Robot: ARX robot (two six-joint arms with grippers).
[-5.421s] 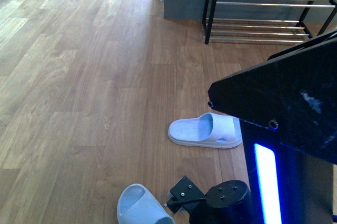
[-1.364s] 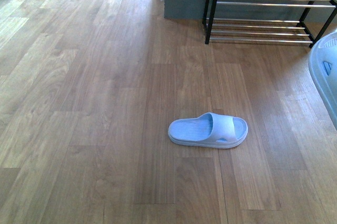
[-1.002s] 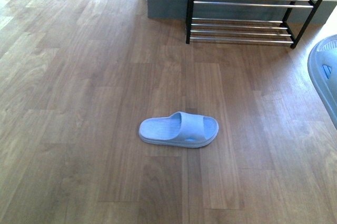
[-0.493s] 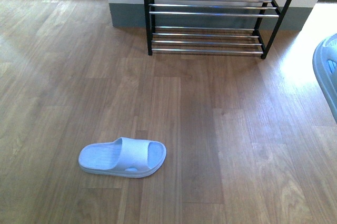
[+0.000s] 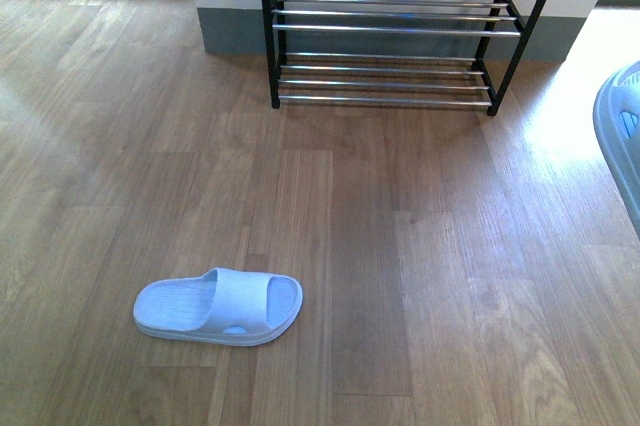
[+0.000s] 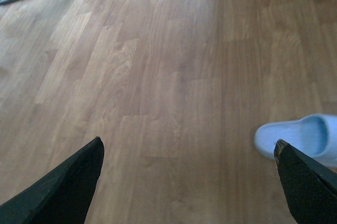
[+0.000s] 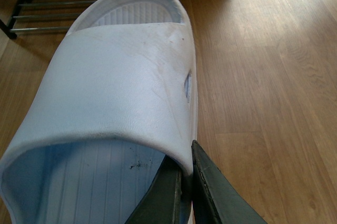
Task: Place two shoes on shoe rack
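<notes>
My left claw hangs spread and empty over the floor. The loose slide lies crosswise, low on my left, near one finger. The rack stands ahead at the wall, its rods also crosswise. My right claw pinches the held slide by its strap edge, far end towards the rack. The front view catches only a sliver of it, never the pinch.
</notes>
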